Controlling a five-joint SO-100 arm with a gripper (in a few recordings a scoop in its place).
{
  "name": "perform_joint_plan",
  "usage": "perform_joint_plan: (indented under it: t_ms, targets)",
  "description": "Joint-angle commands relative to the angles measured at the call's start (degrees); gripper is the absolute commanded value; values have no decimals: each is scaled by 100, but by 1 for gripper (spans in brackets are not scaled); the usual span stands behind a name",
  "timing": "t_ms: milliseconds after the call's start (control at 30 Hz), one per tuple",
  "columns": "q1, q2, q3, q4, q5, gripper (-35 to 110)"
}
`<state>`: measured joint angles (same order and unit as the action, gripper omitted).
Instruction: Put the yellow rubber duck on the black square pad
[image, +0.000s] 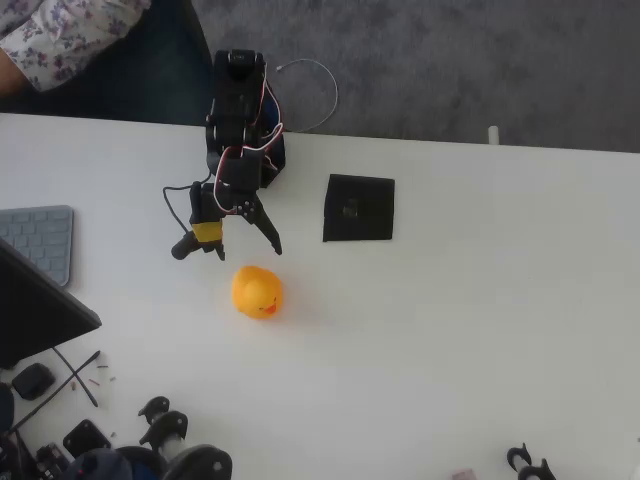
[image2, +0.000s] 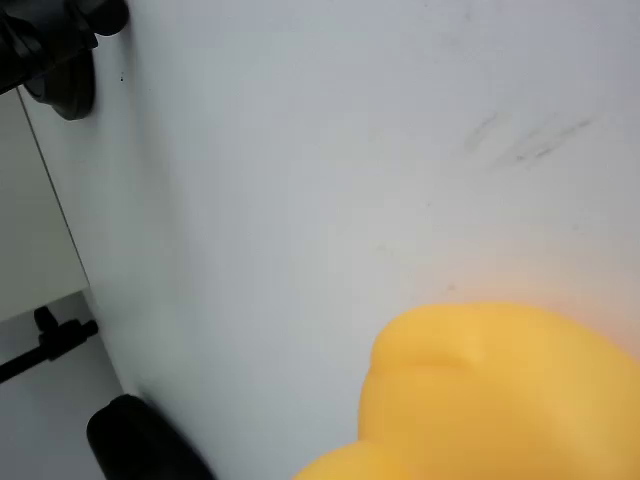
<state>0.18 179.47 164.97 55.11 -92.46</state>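
Note:
The yellow rubber duck (image: 257, 292) sits on the white table (image: 480, 330), its red-orange beak toward the bottom of the overhead view. My gripper (image: 247, 250) hangs open just above it in the picture, jaws spread wide, holding nothing; a small yellow block (image: 207, 232) sits on the left of the gripper as seen from overhead. The black square pad (image: 358, 208) lies flat to the right of the arm, apart from the duck. In the wrist view the duck (image2: 500, 400) is large and blurred at the lower right, close to the camera.
A grey keyboard (image: 35, 240) and a dark slanted screen (image: 40, 310) are at the left edge. Several small black parts (image: 165, 430) lie along the front edge. A person's patterned sleeve (image: 60, 35) is at the top left. Dark parts (image2: 60, 60) show at the wrist view's left.

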Motion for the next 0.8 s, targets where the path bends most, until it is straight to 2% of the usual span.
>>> perform_joint_plan:
  t_ms: [0,100,400,767]
  targets:
    - [44,62,44,-88,-97,44]
    - [35,9,70,-281,-123,44]
    - [44,-18,967,-2039,-97,44]
    - [26,-26,809,-2048,-62,44]
